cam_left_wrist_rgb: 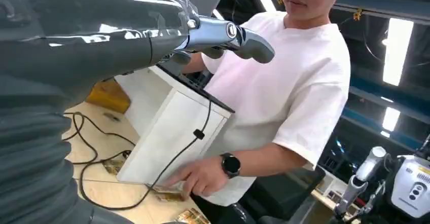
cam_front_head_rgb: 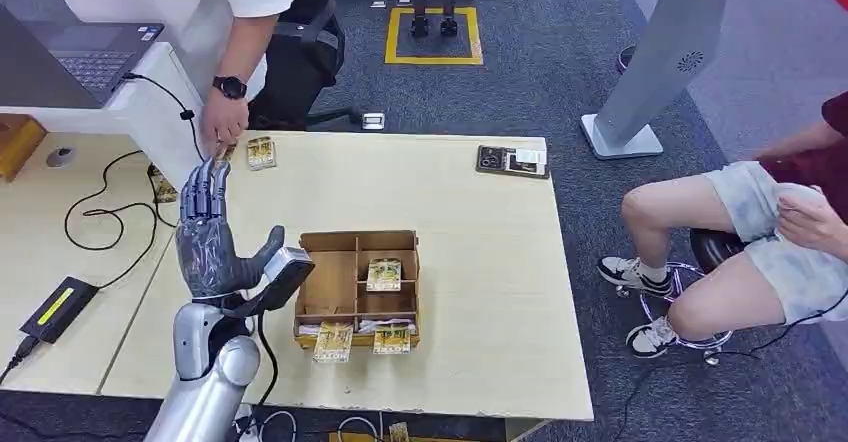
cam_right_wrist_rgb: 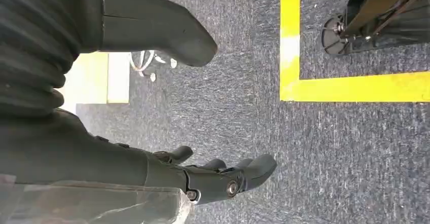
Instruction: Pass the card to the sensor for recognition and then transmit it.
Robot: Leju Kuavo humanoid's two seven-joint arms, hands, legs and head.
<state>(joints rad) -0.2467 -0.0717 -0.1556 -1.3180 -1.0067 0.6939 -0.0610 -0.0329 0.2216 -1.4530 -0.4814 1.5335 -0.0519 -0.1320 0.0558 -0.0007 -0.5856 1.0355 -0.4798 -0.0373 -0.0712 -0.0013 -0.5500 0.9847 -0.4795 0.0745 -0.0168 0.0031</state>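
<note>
Grey left hand, fingers spread, empty; card lay just beyond it, nearer than the hanging, empty right hand.

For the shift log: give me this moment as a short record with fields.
left hand: raised over the table's left part, fingers straight and apart, holding nothing
right hand: hanging over grey carpet, fingers apart, holding nothing
wooden box: compartmented tray near the table's front edge, one card in a middle compartment
front cards: two leaning at the tray's front
far card: by the table's far edge
person's hand: reaching to the table's far left corner, wearing a watch
dark device: at the far right edge
</note>
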